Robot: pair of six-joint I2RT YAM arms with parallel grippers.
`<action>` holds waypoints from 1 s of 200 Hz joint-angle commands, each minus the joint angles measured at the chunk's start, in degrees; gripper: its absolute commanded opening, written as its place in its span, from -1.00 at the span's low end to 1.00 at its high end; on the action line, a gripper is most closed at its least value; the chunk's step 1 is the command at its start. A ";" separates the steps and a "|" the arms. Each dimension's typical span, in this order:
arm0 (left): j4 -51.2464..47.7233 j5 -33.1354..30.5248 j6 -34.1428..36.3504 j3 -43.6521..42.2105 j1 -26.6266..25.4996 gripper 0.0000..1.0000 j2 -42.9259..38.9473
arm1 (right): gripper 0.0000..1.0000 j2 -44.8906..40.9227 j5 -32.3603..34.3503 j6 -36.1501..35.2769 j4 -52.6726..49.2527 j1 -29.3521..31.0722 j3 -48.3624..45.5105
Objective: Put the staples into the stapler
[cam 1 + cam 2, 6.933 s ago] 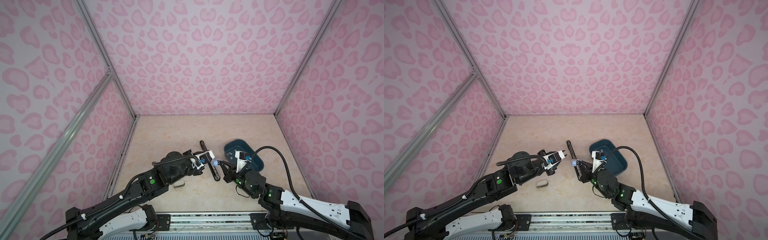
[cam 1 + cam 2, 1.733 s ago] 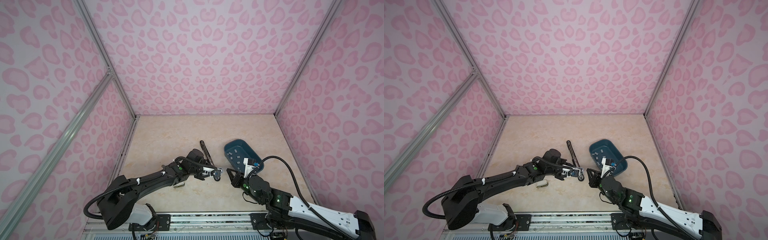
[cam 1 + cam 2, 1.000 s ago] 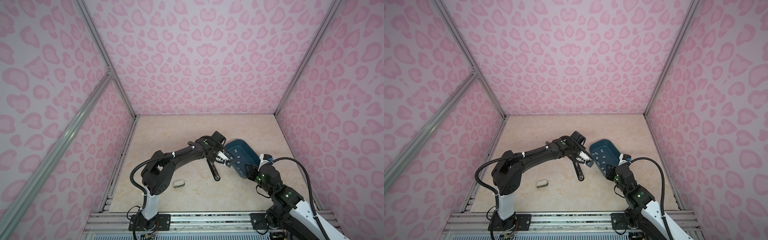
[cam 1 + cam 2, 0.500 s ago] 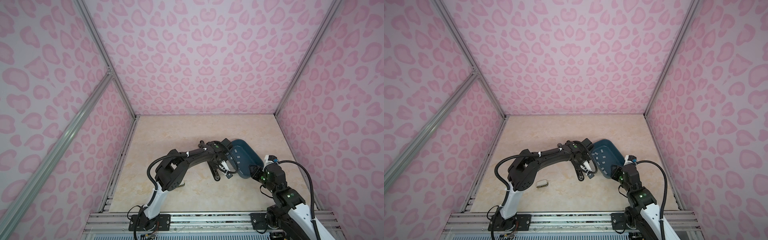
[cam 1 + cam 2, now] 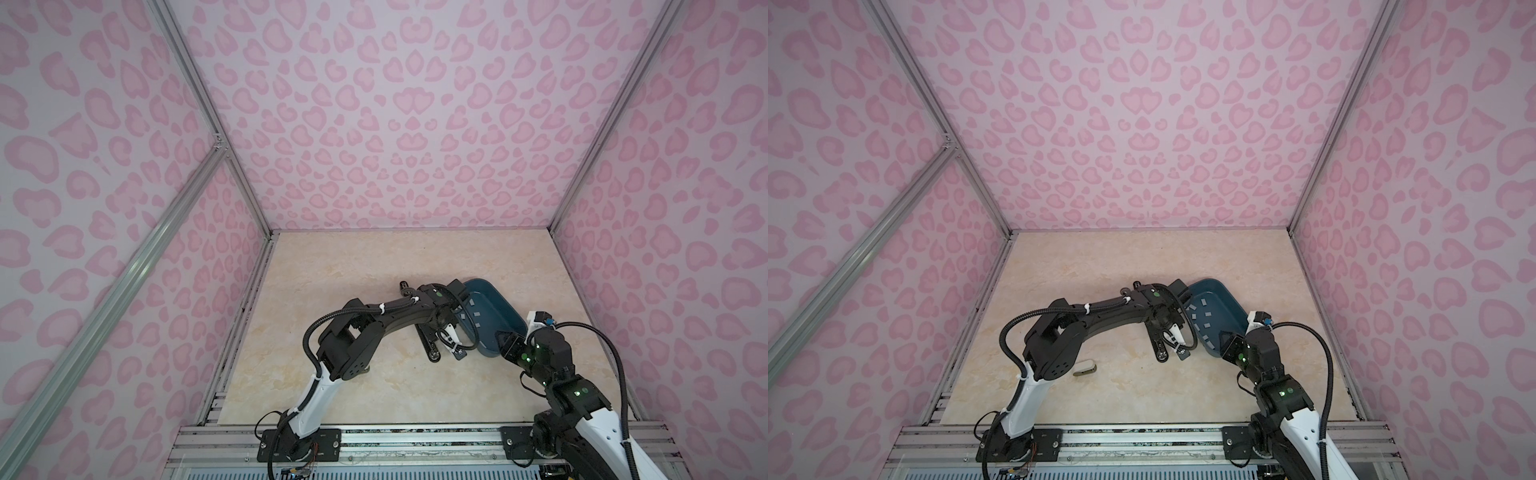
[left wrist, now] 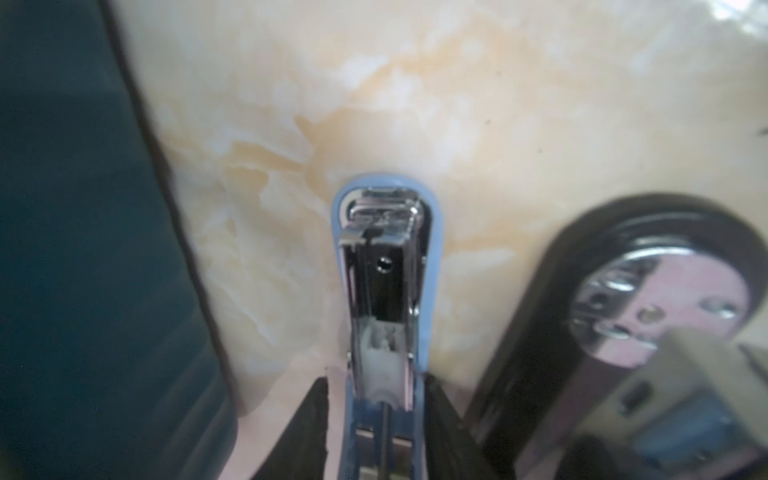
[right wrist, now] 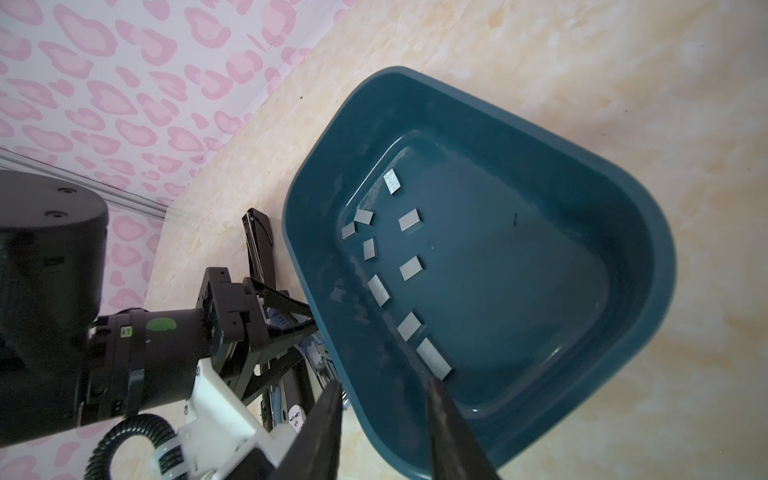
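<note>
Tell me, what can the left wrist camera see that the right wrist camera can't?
Only the left wrist view shows the blue stapler's open channel. Only the right wrist view shows the staples in the tray, the pink wall and the right claw astride the tray's rim. Both show the tray, the black stapler and the table.

The beige, marble-patterned tabletop point(image 5: 332, 270) point(image 5: 1079, 270) carries four things. A teal plastic bin point(image 5: 494, 291) point(image 5: 1225, 291) point(image 7: 582, 199) sits right of centre. Just to its left a black stapler point(image 5: 428, 345) point(image 5: 1158, 347) point(image 6: 540, 332) point(image 7: 257, 232) lies folded open flat. A light-blue stapler point(image 6: 386, 291), its metal channel exposed, rests between them. Well apart, toward the near left, lies a small cream stapler point(image 5: 1086, 368).
</note>
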 commanded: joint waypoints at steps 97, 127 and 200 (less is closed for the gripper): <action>-1.65 4.57 -2.96 0.96 0.30 0.09 -9.33 | -0.28 -0.18 -1.44 0.38 1.18 -0.12 0.67; 1.72 7.20 -8.90 -3.99 0.26 0.07 -18.81 | -0.11 -0.93 -2.24 0.49 4.13 -0.10 0.86; 21.81 -5.69 -45.70 -30.93 0.64 -0.05 -52.24 | 0.32 1.91 11.48 -12.11 8.39 -0.32 5.85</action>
